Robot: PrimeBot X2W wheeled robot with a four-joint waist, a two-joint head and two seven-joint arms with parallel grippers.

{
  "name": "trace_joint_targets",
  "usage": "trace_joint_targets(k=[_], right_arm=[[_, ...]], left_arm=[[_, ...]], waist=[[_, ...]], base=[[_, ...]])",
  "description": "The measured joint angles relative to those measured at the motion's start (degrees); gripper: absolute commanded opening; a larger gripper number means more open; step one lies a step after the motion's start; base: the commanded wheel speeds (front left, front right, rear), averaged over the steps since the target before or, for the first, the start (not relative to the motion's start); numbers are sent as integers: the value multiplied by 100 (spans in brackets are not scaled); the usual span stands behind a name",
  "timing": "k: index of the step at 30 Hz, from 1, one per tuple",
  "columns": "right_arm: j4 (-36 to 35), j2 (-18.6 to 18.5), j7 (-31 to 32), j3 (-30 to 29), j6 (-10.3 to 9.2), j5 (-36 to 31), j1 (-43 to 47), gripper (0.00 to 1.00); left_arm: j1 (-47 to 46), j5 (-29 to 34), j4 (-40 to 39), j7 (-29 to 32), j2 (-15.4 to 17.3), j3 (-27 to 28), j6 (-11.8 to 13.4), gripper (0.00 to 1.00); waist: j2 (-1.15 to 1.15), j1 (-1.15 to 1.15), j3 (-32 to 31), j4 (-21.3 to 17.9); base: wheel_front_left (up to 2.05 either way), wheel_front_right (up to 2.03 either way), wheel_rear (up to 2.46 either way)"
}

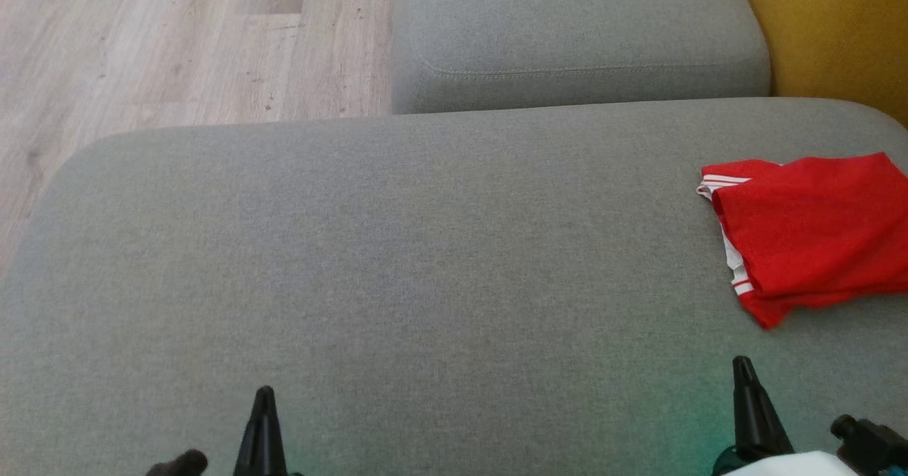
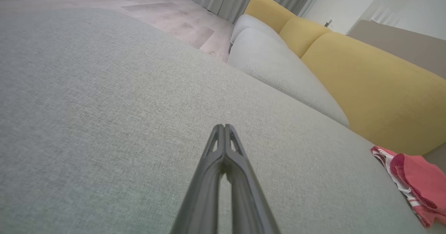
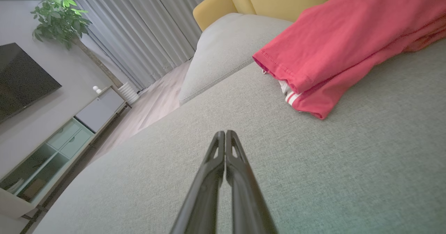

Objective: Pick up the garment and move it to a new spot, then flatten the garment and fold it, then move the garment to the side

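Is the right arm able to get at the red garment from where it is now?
Probably yes. The right gripper sits shut just short of the folded red garment, with only bare grey cushion between them; it would have to open first.

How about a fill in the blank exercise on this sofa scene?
The folded garment is ____ with white stripes.
It lies on the grey cushion at the robot's ____ side.
The left gripper and right gripper, both shut, hold ____.
Missing words: red; right; nothing.
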Motion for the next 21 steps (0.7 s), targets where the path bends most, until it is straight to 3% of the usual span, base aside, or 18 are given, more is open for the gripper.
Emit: trace_joint_targets(k=[21], right_arm=[[75,-9,324,-137,0,1427,-400,0]], left_arm=[[-305,-1402,90,293,42,300,-202,0]], waist=[[0,0,67,-66]], base=[[0,0,0]])
